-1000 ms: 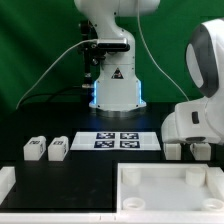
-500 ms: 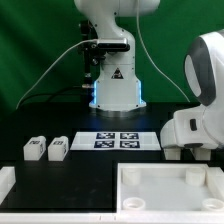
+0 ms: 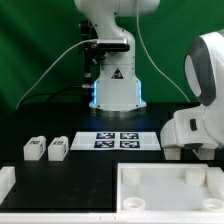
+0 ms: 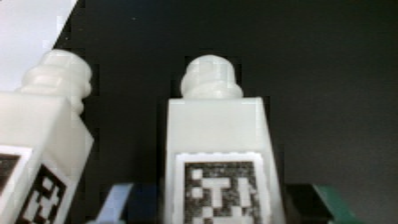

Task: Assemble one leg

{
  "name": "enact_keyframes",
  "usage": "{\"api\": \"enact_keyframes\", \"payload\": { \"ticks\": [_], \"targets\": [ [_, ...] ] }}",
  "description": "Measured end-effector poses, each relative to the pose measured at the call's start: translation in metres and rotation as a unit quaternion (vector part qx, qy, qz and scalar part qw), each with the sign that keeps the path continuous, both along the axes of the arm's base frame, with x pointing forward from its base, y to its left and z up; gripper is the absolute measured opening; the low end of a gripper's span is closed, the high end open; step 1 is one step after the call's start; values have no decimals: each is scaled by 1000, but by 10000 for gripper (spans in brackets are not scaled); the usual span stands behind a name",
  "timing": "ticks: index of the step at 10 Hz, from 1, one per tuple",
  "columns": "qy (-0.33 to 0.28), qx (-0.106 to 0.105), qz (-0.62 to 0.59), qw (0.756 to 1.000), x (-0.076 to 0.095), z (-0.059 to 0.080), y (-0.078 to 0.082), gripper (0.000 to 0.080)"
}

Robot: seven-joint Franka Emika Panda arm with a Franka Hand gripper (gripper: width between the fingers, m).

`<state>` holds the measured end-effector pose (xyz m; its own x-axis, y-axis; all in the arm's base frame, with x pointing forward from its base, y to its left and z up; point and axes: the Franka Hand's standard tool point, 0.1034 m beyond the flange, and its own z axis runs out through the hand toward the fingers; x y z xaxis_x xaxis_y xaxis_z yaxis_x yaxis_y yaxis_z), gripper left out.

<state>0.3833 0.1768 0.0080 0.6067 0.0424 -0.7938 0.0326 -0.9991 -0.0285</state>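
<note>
In the wrist view a white leg (image 4: 217, 135) with a rounded peg at its far end and a black-and-white tag on top lies between the fingers of my gripper (image 4: 228, 203). The fingers (image 4: 125, 205) stand on either side of it, and the gripper is closed on it. A second leg (image 4: 45, 110) lies right beside it. In the exterior view my gripper (image 3: 190, 152) is low over the table at the exterior view's right, and the hand hides most of these two legs. Two more legs (image 3: 35, 148) (image 3: 58, 148) lie side by side at the exterior view's left.
The marker board (image 3: 122, 139) lies flat at the table's middle, in front of the arm's base (image 3: 116, 92). A large white tray-like panel with a raised rim (image 3: 165, 172) sits at the front right. A white edge piece (image 3: 5, 182) shows at the front left.
The hand has come down lower over the two legs at the exterior view's right in the first half second, then held still. The other parts have not moved.
</note>
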Motion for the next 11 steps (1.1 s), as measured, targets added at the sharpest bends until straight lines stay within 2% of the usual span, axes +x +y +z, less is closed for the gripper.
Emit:
{"api": "enact_keyframes", "payload": {
  "ticks": [6,7,9,10,11],
  "targets": [
    [-1,1,0,1000,2,1,-1,291],
    [-4,10,29,1000,15,20,-10,291],
    [-14,28,44,999,47,69,-23,291],
    [-53,40,41,997,68,82,-28,291],
    [-111,46,33,992,87,101,-37,291]
  ]
}}
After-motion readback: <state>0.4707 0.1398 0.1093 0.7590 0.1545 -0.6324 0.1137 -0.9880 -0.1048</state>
